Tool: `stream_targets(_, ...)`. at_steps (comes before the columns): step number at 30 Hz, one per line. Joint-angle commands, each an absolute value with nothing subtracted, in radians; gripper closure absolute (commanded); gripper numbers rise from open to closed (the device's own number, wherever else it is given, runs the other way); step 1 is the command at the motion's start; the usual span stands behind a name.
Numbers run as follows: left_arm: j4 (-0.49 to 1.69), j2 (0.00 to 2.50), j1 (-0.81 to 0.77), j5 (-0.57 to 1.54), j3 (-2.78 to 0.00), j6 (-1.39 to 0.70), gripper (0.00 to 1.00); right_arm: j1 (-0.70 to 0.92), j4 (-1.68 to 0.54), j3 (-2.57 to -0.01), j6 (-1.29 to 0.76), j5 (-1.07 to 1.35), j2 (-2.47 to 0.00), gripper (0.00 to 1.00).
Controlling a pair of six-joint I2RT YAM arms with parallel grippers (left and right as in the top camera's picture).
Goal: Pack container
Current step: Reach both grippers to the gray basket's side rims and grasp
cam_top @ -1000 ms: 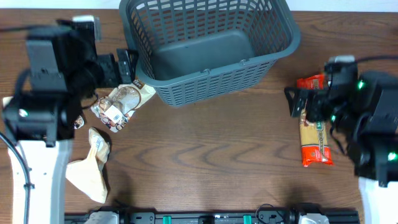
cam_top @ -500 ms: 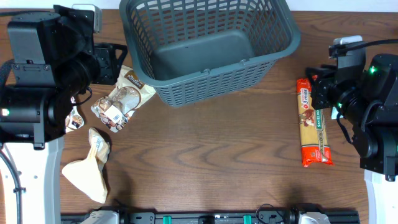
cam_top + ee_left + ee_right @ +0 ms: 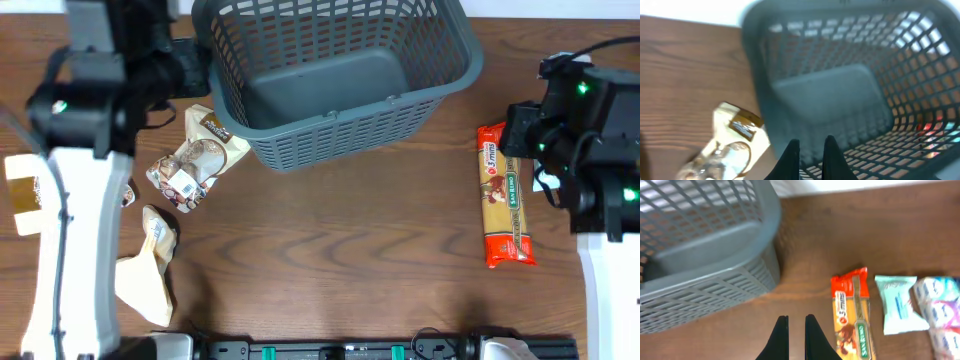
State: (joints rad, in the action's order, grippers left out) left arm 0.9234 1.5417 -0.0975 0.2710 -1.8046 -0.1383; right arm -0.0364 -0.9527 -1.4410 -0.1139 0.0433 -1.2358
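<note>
Grey plastic basket sits at the far middle of the desk. Nothing's in it so far, just a smooth solid floor, slotted lattice walls and rounded corners.

Left pincer hangs right at the basket's left wall, fingers narrow with only a slim gap and nothing between them. Right pincer is the same deal, narrow and empty, above bare wood between the basket and the long orange packet.

What I'd worry about:
- The left one is so close to that wall that going down for the brown-and-cream pouch could clip the rim and shove the basket, which looks light enough to slide on wood.
- Both need to spread first, otherwise they just poke the packets away.
- The pouch looks glossy and crinkly, so it could squirt out of a pinch.
- The orange packet is long and flat. Grab it at one end and I'd guess it droops and catches the rim on the way in.

Also a pale mint packet beside the orange one, and a limp cream pouch down the left side.
</note>
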Motion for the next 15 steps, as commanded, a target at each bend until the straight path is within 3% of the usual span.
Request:
stream_targets(1, 0.921, 1.594, -0.144, 0.276, -1.822, -0.154, 0.94, -0.043, -0.963, -1.457, -0.160, 0.023, -1.281, 0.99)
stream_targets(15, 0.976, 1.647, -0.227, 0.203, -1.821, -0.151, 0.94, -0.043, -0.973, -1.457, -0.160, 0.027, -1.427, 0.99)
